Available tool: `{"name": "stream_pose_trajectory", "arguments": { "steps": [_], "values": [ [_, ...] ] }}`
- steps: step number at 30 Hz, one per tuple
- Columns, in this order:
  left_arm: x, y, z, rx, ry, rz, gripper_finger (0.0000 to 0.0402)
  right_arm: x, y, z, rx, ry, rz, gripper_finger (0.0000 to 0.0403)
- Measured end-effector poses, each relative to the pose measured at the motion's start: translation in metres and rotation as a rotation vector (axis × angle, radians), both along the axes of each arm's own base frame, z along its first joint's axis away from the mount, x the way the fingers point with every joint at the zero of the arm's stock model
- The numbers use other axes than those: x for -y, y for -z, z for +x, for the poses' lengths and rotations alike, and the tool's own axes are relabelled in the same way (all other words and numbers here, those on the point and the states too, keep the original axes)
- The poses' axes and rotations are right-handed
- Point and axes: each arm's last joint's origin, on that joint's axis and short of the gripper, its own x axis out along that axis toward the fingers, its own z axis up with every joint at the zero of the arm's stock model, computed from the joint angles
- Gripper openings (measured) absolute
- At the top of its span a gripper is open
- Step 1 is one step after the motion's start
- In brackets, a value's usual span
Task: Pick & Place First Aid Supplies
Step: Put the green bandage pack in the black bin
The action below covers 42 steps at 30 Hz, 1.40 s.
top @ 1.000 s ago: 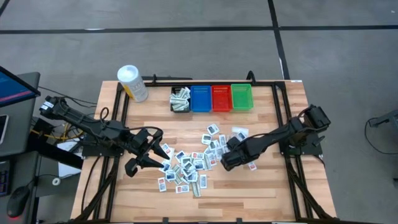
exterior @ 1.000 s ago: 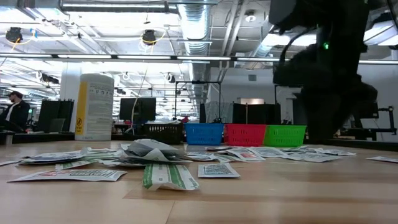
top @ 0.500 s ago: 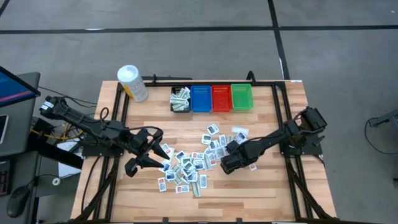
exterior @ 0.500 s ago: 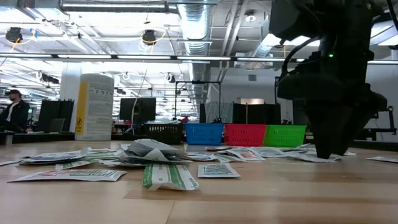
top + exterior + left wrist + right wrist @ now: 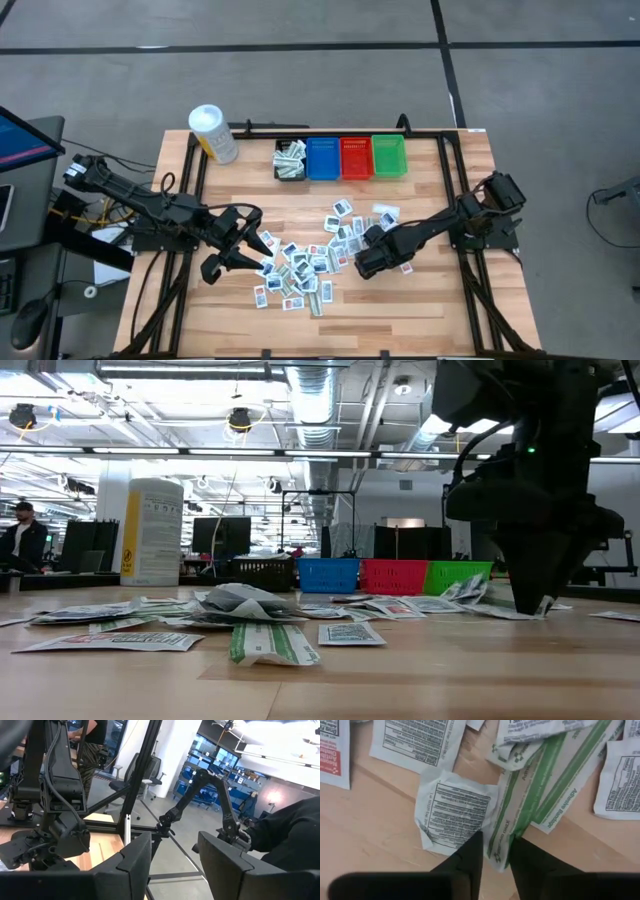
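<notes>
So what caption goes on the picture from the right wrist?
Right gripper pinching a green-striped packet on the table.

1. A table (image 5: 430, 310) is being viewed from above, with the left arm on its left side and the right arm on its right.
2. Four bins (image 5: 340, 158) are being kept in a row along the far edge; packets are lying in the leftmost one.
3. A tub (image 5: 212, 133) is standing left of the bins, near the far left corner.
4. Loose packets (image 5: 300, 270) are lying scattered across the middle of the table, between the two arms.
5. The left gripper (image 5: 262, 250) is being held at the left edge of the scatter.
6. The right gripper (image 5: 362, 262) is being held down at the right edge of the scatter, its fingers (image 5: 470, 857) close together at the edges of two packets.
</notes>
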Motion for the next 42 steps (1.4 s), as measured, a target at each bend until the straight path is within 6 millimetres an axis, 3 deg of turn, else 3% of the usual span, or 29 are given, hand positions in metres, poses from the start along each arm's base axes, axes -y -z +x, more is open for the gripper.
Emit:
{"name": "stream_pose_trajectory", "arguments": {
  "steps": [11,29,35,42],
  "values": [
    [0.0,0.0,0.0,0.0,0.0,0.0,0.0163,0.0,-0.025,-0.002,0.083,-0.022,0.047,0.0005],
    [0.0,0.0,0.0,0.0,0.0,0.0,0.0163,-0.002,-0.028,-0.003,0.075,-0.037,0.088,0.0001],
    [0.0,0.0,0.0,0.0,0.0,0.0,0.0163,-0.005,-0.051,0.001,0.167,-0.058,0.085,0.0],
    [0.0,0.0,0.0,0.001,-0.001,0.004,0.0163,-0.001,-0.093,0.002,0.35,-0.071,0.013,0.0]
  ]
}}
